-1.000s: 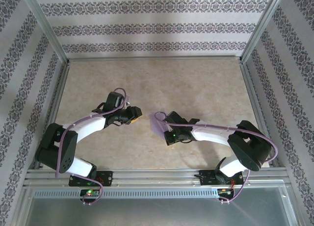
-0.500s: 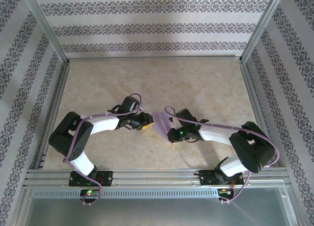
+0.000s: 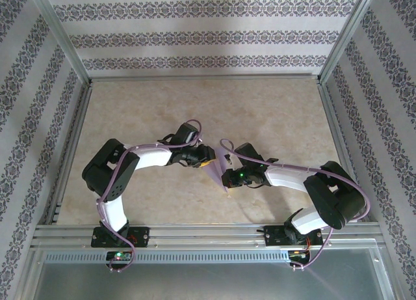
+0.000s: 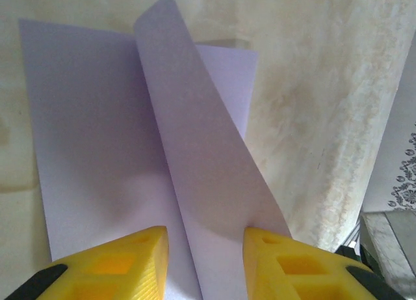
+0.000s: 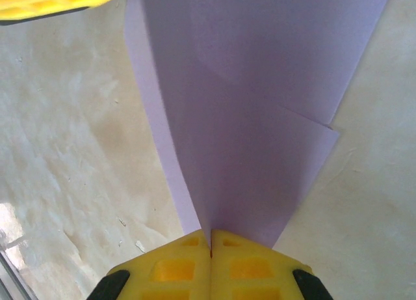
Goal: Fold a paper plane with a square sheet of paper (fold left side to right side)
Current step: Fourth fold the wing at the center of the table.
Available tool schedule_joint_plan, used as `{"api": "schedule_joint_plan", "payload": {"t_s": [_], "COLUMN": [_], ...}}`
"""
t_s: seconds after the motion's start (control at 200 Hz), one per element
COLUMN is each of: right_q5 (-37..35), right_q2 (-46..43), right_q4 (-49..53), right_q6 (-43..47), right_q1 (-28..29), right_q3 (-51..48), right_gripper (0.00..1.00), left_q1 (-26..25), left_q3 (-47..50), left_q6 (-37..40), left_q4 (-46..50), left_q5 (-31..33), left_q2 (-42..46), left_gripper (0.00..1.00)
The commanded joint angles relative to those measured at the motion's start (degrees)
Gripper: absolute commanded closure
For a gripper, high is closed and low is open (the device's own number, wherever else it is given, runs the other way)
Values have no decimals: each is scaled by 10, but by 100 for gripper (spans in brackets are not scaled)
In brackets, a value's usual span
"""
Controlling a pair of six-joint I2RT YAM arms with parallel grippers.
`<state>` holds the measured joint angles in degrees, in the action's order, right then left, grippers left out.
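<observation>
Mottled beige table, partly folded lavender sheet of paper near its middle.

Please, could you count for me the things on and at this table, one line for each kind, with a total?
Lavender-purple thin paper sheet, partly folded: 1
White-and-black robot arms with yellow jaws: 2 (left arm, right arm)
Beige marbled table: 1
Total: 4
</observation>
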<state>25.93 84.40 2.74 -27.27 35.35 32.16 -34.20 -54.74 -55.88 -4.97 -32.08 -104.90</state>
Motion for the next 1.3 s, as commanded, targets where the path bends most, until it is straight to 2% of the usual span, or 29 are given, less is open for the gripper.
{"api": "schedule_joint_plan", "payload": {"t_s": [0.0,0.52,0.834,1.094,1.294], "right_q5": [11,19,22,34,37], "right_q2": [5,24,9,1,-30], "right_q4": [-7,-11,-12,-11,-1], "right_q6": [0,2,0,-4,-14], "right_q1": [-6,-8,-9,-10,-20], "right_q3": [-6,-3,1,11,18], "right_gripper": [96,94,82,76,67], "left_q1": [-9,-9,-9,-9,-9], "left_q3": [-18,-36,-43,-43,-45], "left_q6": [-3,5,20,21,23], "left_q4": [9,25,59,64,67], "left_q5": [9,16,33,38,38], "left_q2": [-15,-49,-53,-56,-56], "left_gripper": [64,64,64,64,64]}}
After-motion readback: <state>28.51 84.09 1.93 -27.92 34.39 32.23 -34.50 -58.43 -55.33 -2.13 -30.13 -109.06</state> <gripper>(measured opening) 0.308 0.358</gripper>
